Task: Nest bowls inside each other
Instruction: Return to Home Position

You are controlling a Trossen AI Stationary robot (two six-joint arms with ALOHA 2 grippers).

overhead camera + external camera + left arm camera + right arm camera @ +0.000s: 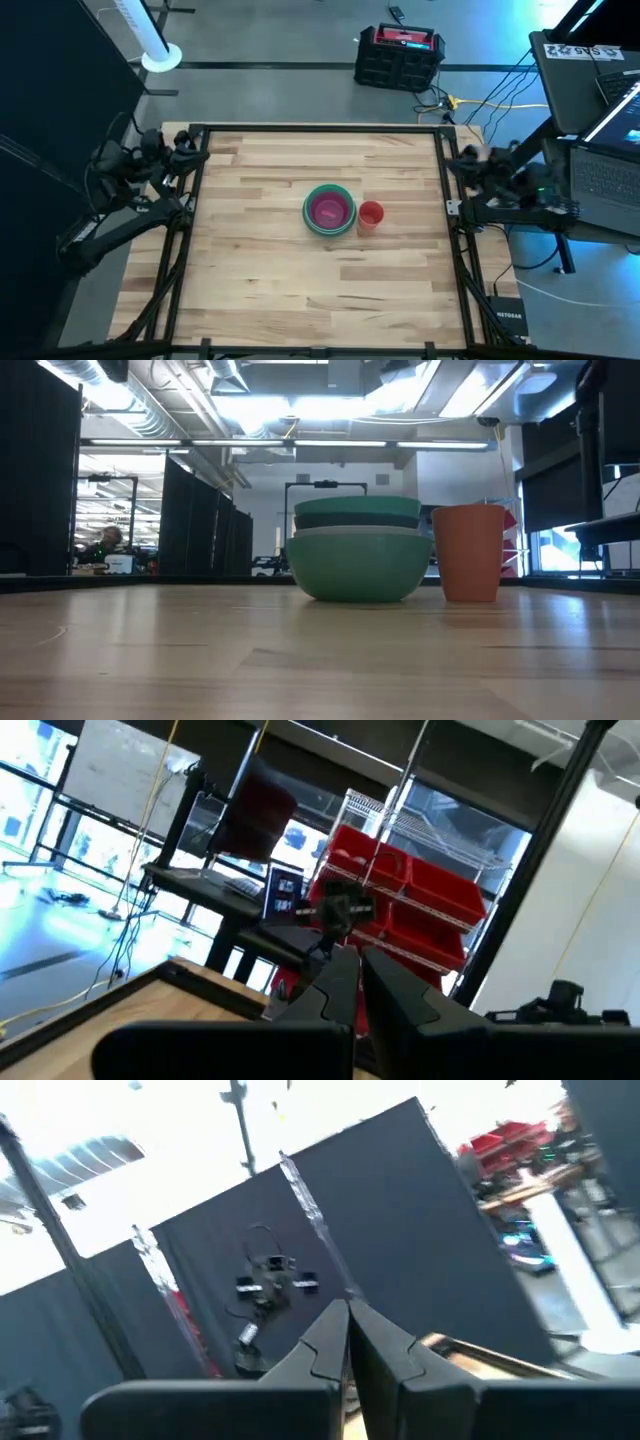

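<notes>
The bowls (329, 210) stand nested in one stack at the middle of the table, with the magenta-pink one (330, 209) innermost. In the low view the stack (355, 555) rests by the green outer bowl's bottom on the wood, with a white, a dark teal and a green rim above it. My left gripper (358, 982) is shut and empty at the table's far left corner, raised and pointing slightly upward. My right gripper (348, 1330) is shut and empty at the table's right edge, also pointing slightly upward. Both are far from the bowls.
A small orange cup (371, 215) stands upright just right of the stack, close beside it in the low view too (468, 552). The left arm (140, 175) and right arm (500, 175) are folded back over the table's side rails. Bare wood (300, 290) surrounds the stack.
</notes>
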